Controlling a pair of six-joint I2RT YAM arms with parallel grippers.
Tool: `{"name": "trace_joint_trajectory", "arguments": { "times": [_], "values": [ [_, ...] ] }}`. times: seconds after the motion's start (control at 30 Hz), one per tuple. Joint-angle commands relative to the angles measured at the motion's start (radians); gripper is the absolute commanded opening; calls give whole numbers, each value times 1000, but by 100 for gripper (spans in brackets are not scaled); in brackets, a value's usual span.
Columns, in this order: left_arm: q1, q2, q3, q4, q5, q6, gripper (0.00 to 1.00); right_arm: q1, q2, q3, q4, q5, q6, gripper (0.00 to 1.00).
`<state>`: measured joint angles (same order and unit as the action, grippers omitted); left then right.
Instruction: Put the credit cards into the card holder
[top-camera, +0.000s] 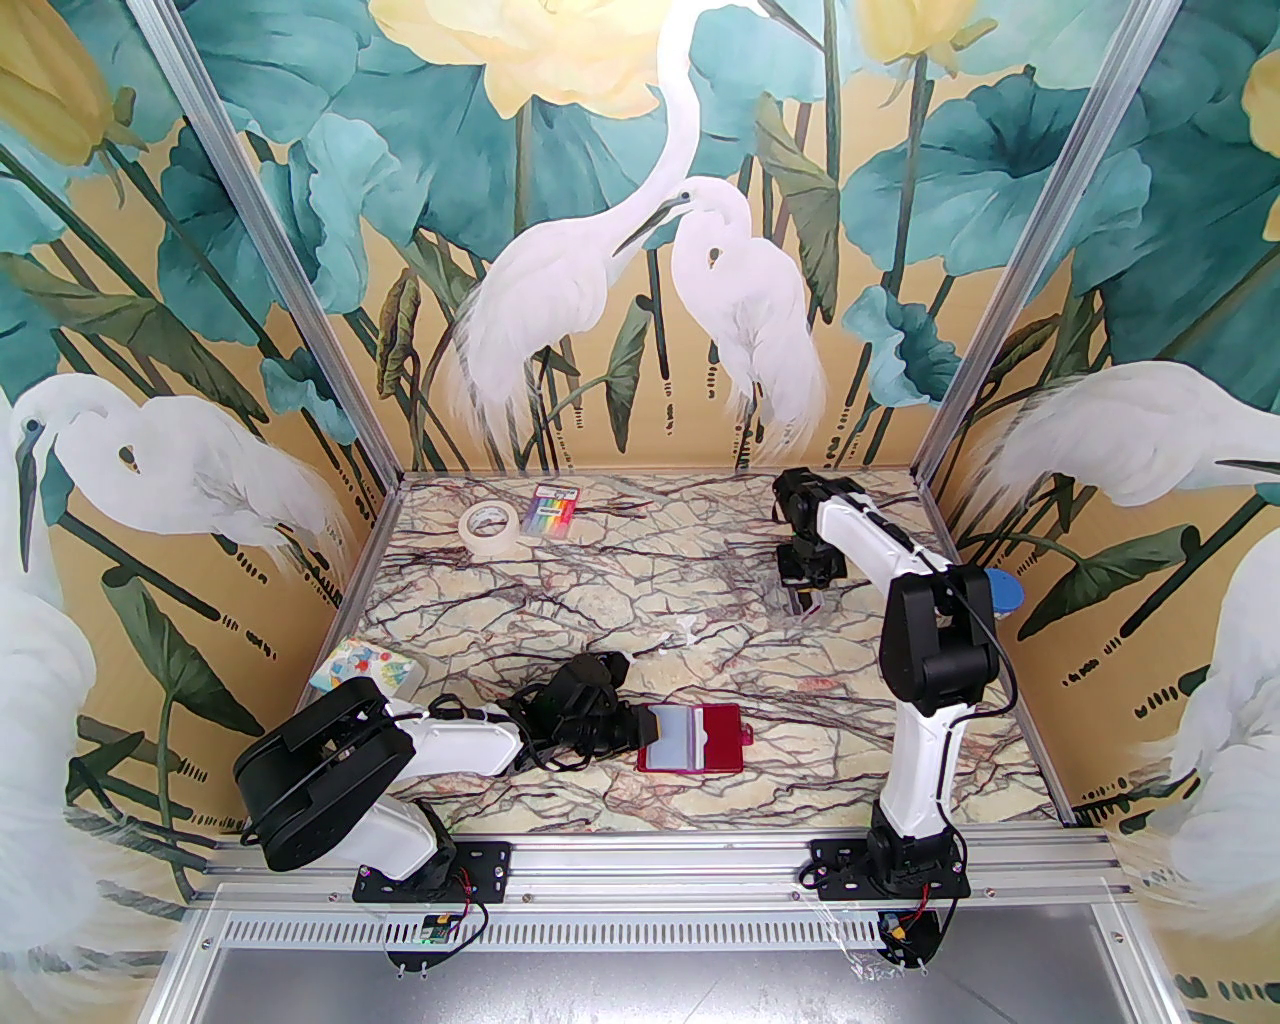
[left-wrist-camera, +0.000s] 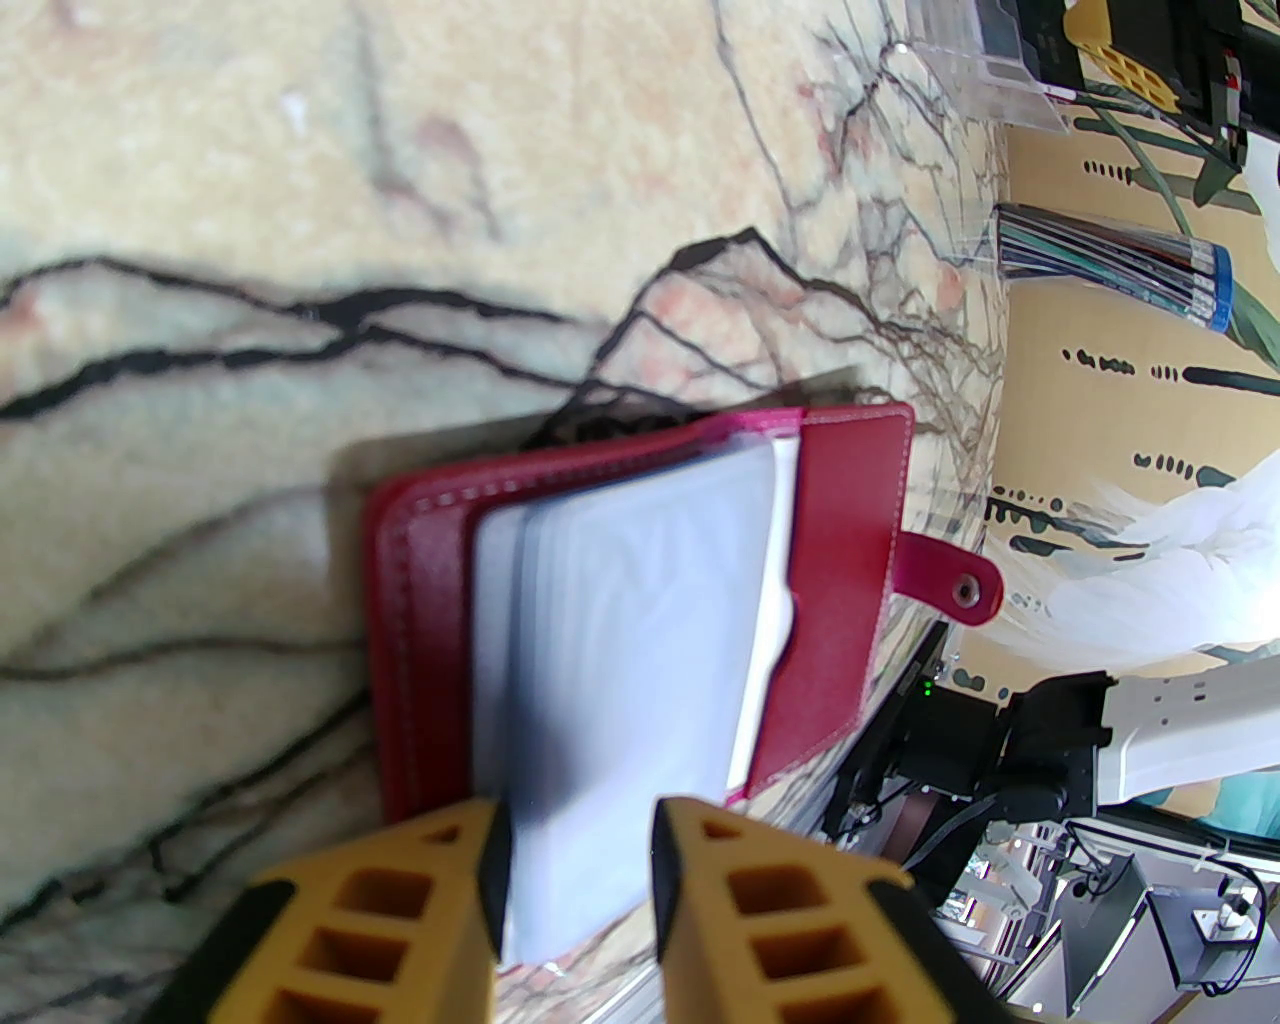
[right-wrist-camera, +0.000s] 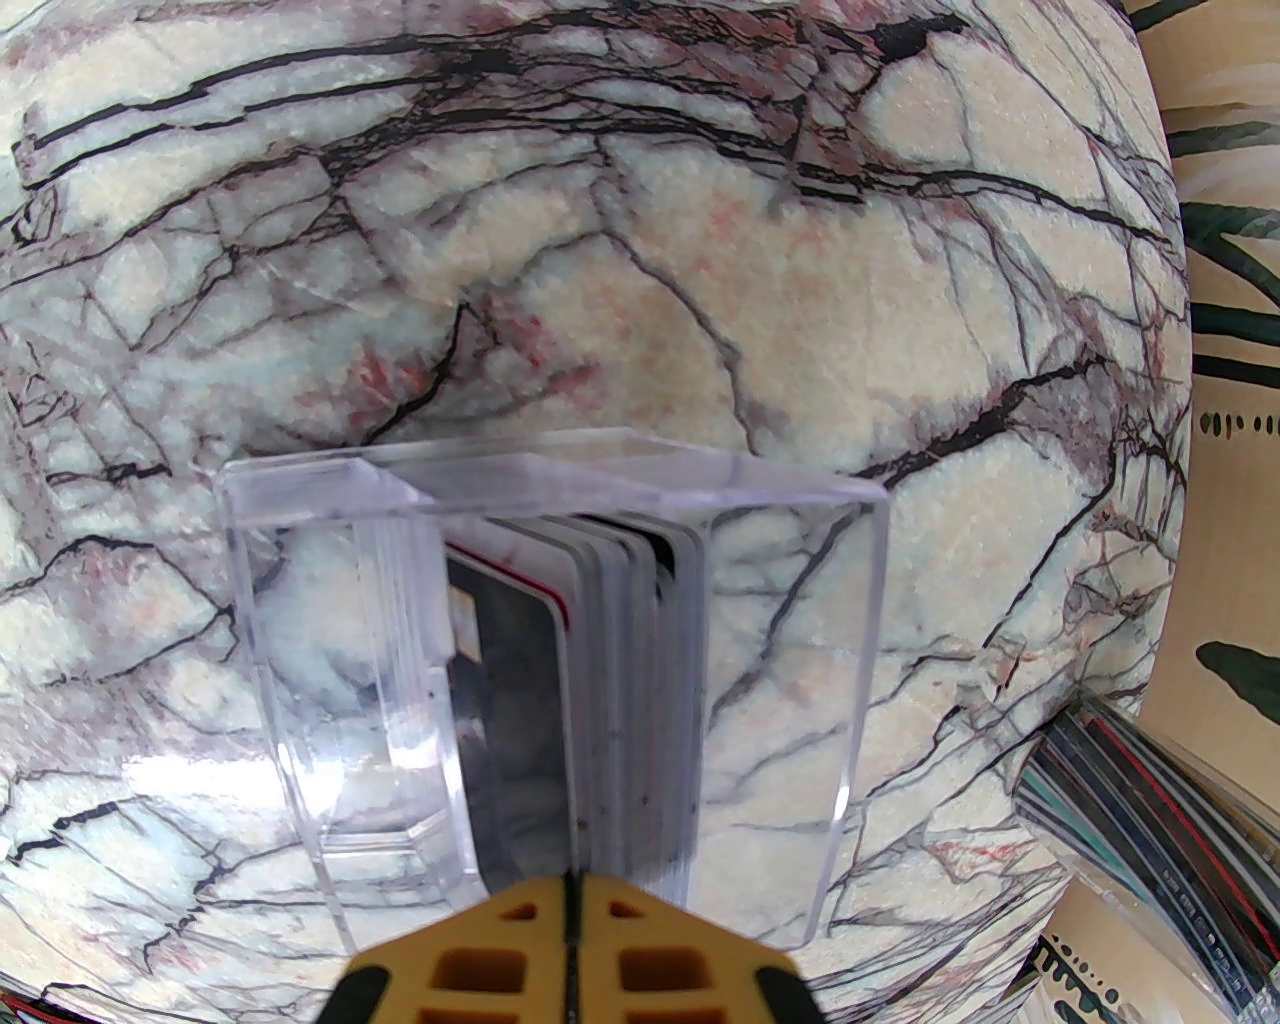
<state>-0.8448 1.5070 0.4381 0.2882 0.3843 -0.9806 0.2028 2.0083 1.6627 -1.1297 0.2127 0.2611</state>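
1. The marble table (top-camera: 640, 620) is lying mostly bare through its middle, leaving wide open room between the two arms. A tape roll (top-camera: 490, 528) and a rainbow-striped packet (top-camera: 555, 510) are sitting by the far edge.
2. The right arm (top-camera: 935, 640) is reaching toward the far right side, while the left arm (top-camera: 440, 745) is lying low at the near left.
3. The card holder (left-wrist-camera: 840, 560) is lying open near the front edge, with its snap tab pointing right.
4. A clear case (right-wrist-camera: 780, 650) is standing well apart from it, holding the credit cards (right-wrist-camera: 620, 680) upright on edge.
5. The left gripper (left-wrist-camera: 578, 840) is straddling the edge of the holder's sleeves with its fingers apart; whether it is clamping them cannot be told.
6. The right gripper (right-wrist-camera: 570, 890) is pressing its jaws together, with the seam lining up with one card's top edge.
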Motion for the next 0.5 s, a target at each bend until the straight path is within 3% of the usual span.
{"name": "trace_joint_trajectory", "arguments": {
  "times": [0.0, 0.47],
  "values": [
    [-7, 30, -4, -52, -24, -4, 31, 4, -49, 30, -25, 4, 14, 3],
    [-7, 31, -4, -52, -24, -4, 31, 5, -91, 32, -32, -11, 26, 0]
  ]
}}
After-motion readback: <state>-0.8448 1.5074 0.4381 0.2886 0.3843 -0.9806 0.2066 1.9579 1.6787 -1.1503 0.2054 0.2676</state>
